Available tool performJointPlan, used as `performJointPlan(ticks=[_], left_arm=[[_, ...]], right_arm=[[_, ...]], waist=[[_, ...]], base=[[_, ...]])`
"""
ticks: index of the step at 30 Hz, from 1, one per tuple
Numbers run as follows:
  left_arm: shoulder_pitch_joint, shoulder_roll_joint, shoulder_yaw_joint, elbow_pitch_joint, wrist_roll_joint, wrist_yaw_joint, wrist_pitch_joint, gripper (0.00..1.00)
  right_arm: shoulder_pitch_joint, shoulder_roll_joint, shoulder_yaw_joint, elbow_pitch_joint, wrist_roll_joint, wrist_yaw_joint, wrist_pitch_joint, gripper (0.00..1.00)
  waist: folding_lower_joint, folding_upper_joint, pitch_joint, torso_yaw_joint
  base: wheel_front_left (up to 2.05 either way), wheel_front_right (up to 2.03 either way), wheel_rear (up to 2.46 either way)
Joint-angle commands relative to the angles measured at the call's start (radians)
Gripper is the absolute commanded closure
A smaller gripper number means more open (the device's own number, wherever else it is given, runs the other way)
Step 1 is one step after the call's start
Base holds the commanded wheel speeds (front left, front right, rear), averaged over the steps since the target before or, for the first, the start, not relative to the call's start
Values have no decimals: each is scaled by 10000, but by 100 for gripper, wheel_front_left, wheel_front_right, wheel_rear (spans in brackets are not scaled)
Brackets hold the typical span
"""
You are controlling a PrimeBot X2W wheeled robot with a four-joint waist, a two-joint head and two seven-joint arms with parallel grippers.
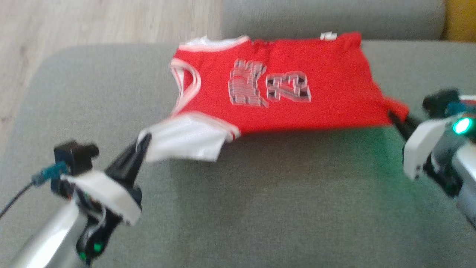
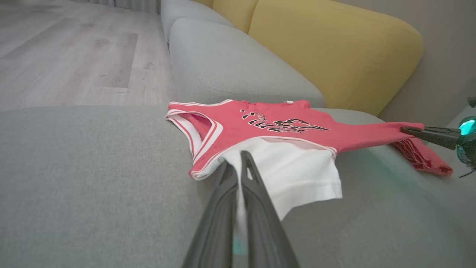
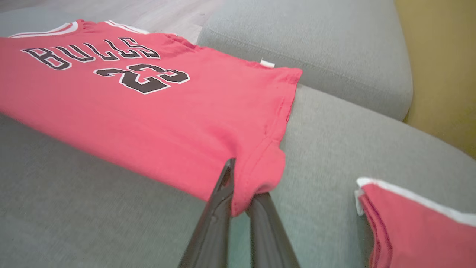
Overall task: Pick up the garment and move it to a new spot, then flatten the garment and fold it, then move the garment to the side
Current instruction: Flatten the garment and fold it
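Observation:
The garment (image 1: pixel 316 93) is a red jersey with white trim, a dark number on the chest and a white sleeve. It hangs stretched between both grippers just above the grey cushion (image 1: pixel 279 208), with its far edge resting on the cushion. My left gripper (image 1: pixel 145 139) is shut on the white sleeve (image 2: pixel 293 175), its fingers (image 2: pixel 256 193) pressed together around the cloth. At the right, my right gripper (image 1: pixel 394 117) is shut on the red hem corner (image 3: pixel 260 171). In the left wrist view the right gripper (image 2: pixel 405 130) pulls the garment (image 2: pixel 260 126) taut.
A second red cloth with a white edge (image 3: pixel 409 223) lies on the cushion close to the right arm. A grey back cushion (image 1: pixel 334 15) and a yellow backrest (image 2: pixel 334 48) stand behind. Wooden floor (image 1: pixel 74 22) lies beyond the cushion's left edge.

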Motion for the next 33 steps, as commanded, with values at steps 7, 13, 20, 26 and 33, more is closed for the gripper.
performJointPlan(ticks=[7,13,20,26,33], left_arm=[[1373,1219,282,-2297,-709,662,884,100],[2066,1464,309,-3294,-1106,1099,1219,100],[1683,1279,537,-3280,-1063,1428,1116,100],[965,1069,487,-2673,-987,1498,1433,100],[-458,770,236,-1395,-911,1332,2309,100]], right_arm=[[1305,-760,276,-1001,774,19,753,100],[1910,-1092,113,-1743,1039,19,1242,100],[1906,-1036,-396,-2267,761,19,1543,100],[1513,-763,-732,-2441,411,19,1850,100],[813,-319,-1029,-2178,50,19,2403,100]], waist=[[3,0,-1244,-161],[3,0,-1269,-235],[3,0,-900,-357],[3,0,-450,-480],[3,0,247,-567]], base=[[0,0,0],[0,0,0],[0,0,0],[0,0,0],[0,0,0]])
